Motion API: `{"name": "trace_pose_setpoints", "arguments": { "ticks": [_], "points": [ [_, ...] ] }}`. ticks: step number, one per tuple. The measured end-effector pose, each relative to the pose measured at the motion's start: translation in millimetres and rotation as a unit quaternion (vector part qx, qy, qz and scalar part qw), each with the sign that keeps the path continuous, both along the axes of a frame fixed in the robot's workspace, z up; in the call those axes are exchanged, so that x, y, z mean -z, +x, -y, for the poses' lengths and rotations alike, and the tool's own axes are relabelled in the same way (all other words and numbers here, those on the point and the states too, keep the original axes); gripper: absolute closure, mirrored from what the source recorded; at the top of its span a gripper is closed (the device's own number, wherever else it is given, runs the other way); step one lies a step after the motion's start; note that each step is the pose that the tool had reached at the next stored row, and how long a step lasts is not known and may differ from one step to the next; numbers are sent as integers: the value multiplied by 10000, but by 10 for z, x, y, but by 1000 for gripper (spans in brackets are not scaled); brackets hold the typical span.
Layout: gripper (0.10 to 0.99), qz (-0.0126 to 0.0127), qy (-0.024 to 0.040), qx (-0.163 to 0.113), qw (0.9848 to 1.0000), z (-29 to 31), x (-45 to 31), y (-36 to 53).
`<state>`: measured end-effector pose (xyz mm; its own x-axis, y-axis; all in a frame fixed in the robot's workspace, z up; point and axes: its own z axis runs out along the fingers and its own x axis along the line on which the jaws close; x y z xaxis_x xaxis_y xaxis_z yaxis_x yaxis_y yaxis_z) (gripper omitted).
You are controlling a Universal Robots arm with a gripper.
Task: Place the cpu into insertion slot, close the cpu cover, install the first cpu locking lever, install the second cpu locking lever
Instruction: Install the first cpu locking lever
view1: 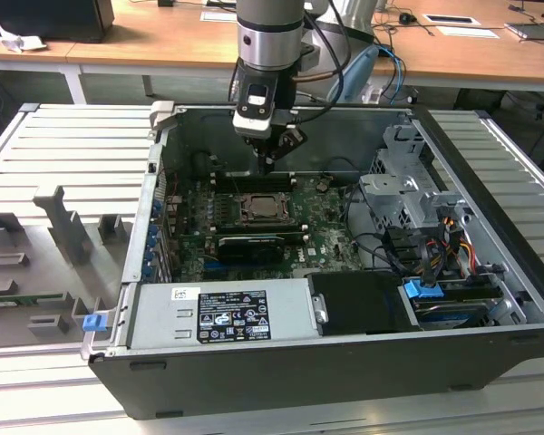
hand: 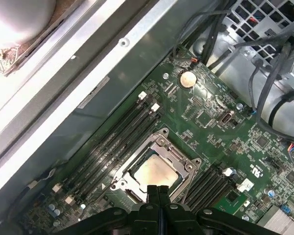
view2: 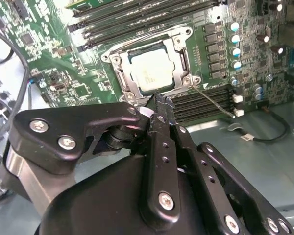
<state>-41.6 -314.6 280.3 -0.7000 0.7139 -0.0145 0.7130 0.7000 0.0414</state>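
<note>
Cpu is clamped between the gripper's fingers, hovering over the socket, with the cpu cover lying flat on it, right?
Not quite. In the second wrist view the cpu sits in the socket, framed by the flat cpu cover. The gripper hovers over the socket's edge with its fingers shut together.

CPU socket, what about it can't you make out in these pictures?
1. Second wrist view: the gripper, fingers shut, covers the near corner of the cpu cover; contact there cannot be judged.
2. First wrist view: the fingers hide the cover's near edge and a corner of the cpu.
3. Exterior view: the socket is too small to tell whether the cover is locked down.
</note>
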Motion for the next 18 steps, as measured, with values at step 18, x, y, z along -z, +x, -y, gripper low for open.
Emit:
{"name": "trace_pose_setpoints", "arguments": {
  "ticks": [18],
  "points": [
    [980, -1, 11, -565, 9984, 44, 0, 0]
  ]
}}
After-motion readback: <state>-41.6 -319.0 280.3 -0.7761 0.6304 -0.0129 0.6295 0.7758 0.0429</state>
